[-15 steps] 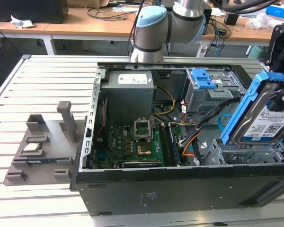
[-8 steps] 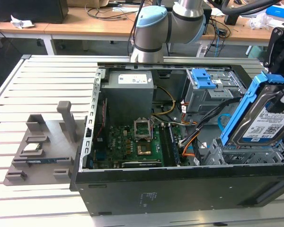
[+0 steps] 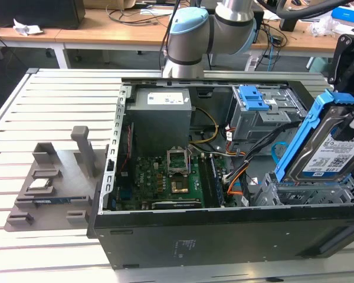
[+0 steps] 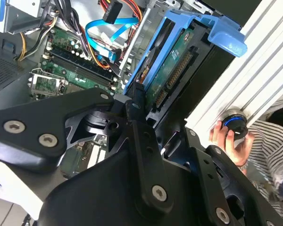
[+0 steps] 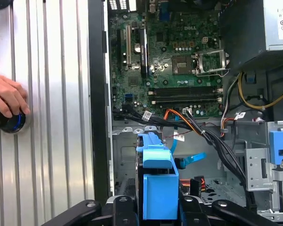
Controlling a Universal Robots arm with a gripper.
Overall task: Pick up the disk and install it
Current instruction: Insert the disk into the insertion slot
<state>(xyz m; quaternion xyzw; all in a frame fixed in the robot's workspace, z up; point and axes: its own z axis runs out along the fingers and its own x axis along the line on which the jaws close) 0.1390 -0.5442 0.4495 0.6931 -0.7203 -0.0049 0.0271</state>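
Observation:
The disk [image 3: 336,150] is a silver-grey drive with a blue-and-white label in a blue plastic carrier frame. It hangs tilted, one end low over the metal drive cage [image 3: 301,191] at the exterior view's right, inside the open computer case. My gripper [image 3: 349,109] is shut on its upper end. The second wrist view shows the disk [image 4: 172,70] from its green circuit-board side, clamped by the black gripper [image 4: 146,106]. In the first wrist view the blue carrier of the disk [image 5: 156,183] stands between the fingers of the gripper [image 5: 155,203].
The case holds a motherboard [image 3: 165,177], a power supply [image 3: 162,112], a blue-latched cage [image 3: 253,100] and loose cables [image 3: 242,177]. A grey fixture [image 3: 53,188] with a chip lies at the exterior view's left. A person's hand [image 5: 7,96] rests on a round knob [image 5: 9,121].

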